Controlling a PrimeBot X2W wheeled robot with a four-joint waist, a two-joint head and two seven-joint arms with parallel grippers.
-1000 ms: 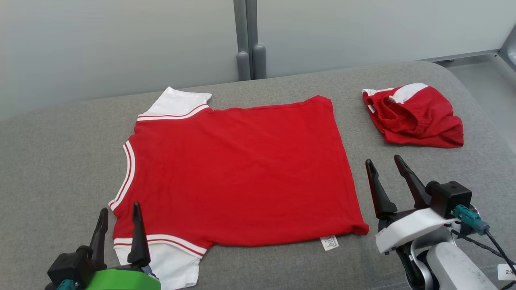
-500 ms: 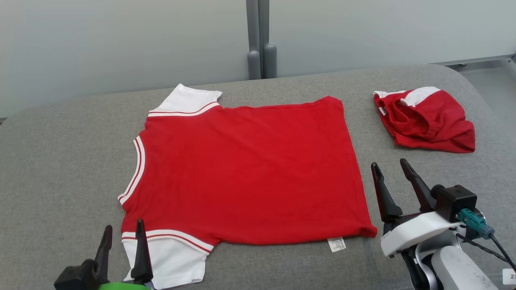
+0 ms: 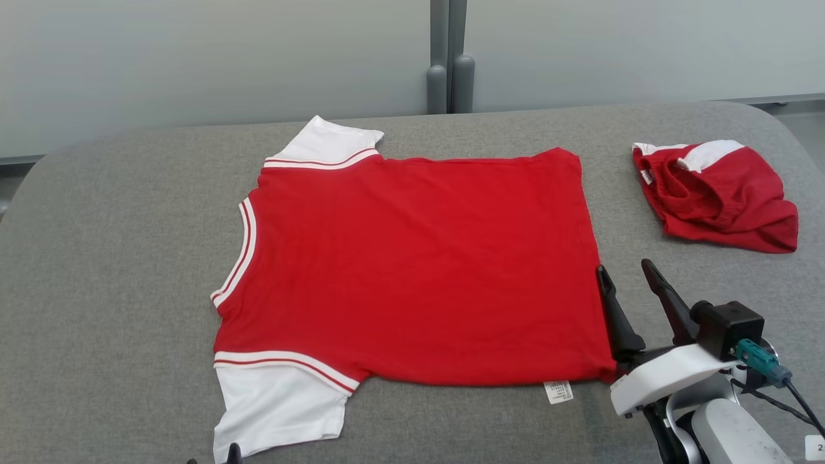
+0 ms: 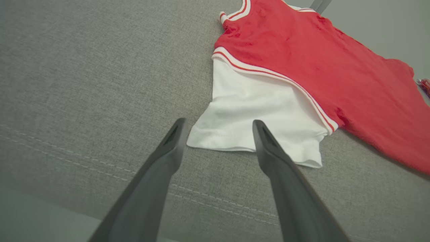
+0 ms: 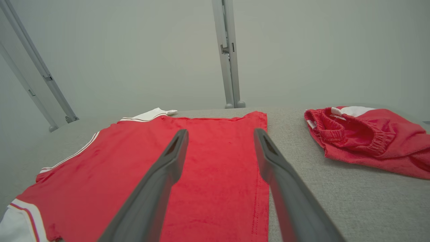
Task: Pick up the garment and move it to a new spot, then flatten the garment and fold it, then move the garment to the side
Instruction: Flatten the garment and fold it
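Over table [image 3: 97,258] near edge, right pincer [image 3: 625,269] hovers wide open, empty, fingers straddling red shirt [image 3: 412,264] hem; left pincer [image 4: 219,122] equally spread, empty, tips pointing at white sleeve [image 4: 255,111].

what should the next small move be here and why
Probably lower the left gripper onto the near white sleeve and the right gripper onto the near hem corner, then pinch. The shirt lies flat on the grey surface, so folding looks next; both grippers are open, empty and close to those spots.
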